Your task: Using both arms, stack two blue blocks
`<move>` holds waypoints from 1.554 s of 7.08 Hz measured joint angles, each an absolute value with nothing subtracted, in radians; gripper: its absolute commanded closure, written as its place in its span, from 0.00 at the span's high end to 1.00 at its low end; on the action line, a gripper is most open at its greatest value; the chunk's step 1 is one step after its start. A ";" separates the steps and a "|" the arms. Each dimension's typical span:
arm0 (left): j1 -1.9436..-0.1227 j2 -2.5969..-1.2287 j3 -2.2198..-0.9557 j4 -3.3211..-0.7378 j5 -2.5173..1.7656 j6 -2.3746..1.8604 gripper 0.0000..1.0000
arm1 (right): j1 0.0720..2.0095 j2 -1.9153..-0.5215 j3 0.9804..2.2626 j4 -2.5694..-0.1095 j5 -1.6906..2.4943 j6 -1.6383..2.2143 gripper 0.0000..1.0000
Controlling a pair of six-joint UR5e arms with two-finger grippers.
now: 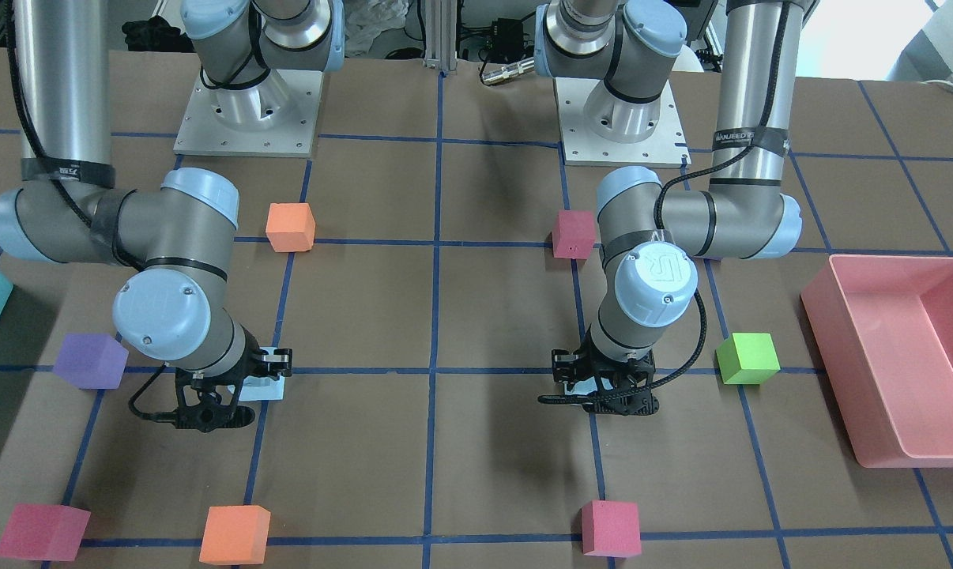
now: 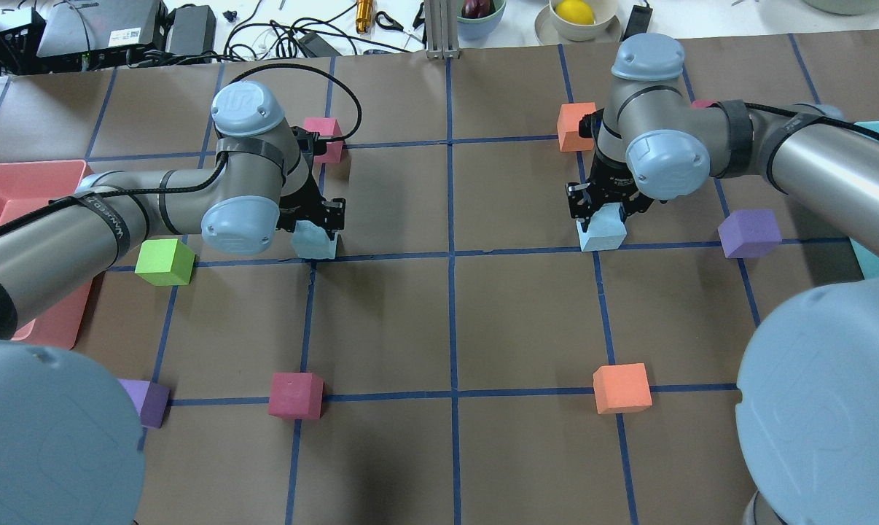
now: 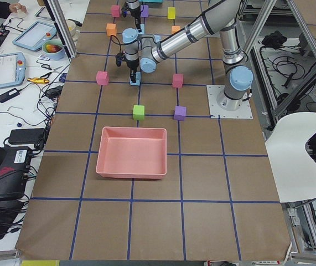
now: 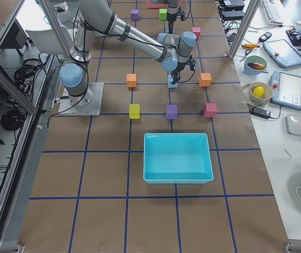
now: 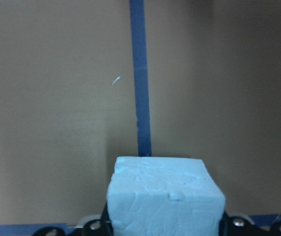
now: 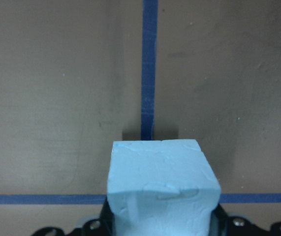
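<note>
Blue block (image 2: 315, 240) gripped in left tool (image 2: 317, 227), other blue block (image 2: 601, 230) gripped in right tool (image 2: 606, 211), both aimed downward

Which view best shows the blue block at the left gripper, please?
Left wrist view: the blue block fills the foreground, scuffs visible. Overhead shows it smaller; front and side views barely show it.
</note>
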State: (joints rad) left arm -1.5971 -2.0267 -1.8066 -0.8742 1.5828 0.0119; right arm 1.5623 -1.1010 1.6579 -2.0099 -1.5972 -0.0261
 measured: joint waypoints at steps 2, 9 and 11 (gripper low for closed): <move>-1.595 -2.022 -1.792 -0.881 1.582 0.012 0.00 | 1.611 -1.085 1.496 -1.940 -1.573 0.079 0.00; -1.600 -2.036 -1.543 -1.150 1.582 0.007 0.00 | 1.821 -0.739 1.023 -1.889 -1.513 0.387 0.00; -1.600 -2.066 -1.488 -1.159 1.585 0.010 0.00 | 1.826 -0.712 1.014 -1.899 -1.501 0.392 0.00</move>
